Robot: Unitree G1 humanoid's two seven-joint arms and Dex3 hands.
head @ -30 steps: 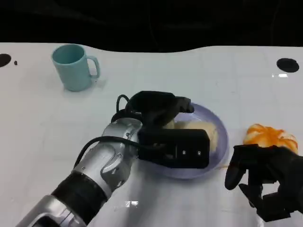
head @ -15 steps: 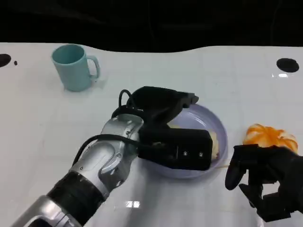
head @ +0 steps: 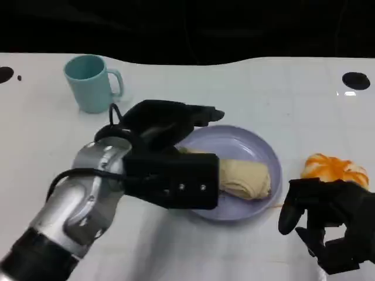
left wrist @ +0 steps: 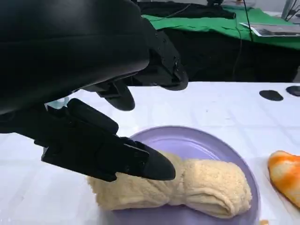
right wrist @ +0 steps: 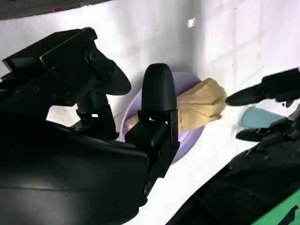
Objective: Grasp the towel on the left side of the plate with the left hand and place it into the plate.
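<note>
The cream towel (head: pixel 245 179) lies rolled up inside the purple plate (head: pixel 261 146), with its left end hidden behind my left wrist. My left hand (head: pixel 165 124) hovers over the plate's left rim, fingers spread and holding nothing. In the left wrist view the fingers (left wrist: pixel 117 154) stay just above the towel (left wrist: pixel 206 187), apart from it, and the plate (left wrist: pixel 197 138) shows beneath. My right hand (head: pixel 328 225) rests near the table's front right, fingers apart and holding nothing. The right wrist view shows the towel (right wrist: pixel 201 105) in the plate (right wrist: pixel 187 137).
A teal mug (head: pixel 91 82) stands at the back left. An orange cloth (head: pixel 335 170) lies right of the plate, just beyond my right hand. Black round marks (head: pixel 355 80) sit near the table's far corners. Bare white table lies to the left and front.
My left hand has let go of the towel and drawn back to the left, off the plate's middle. The towel stays in the plate. The right hand has not moved.
</note>
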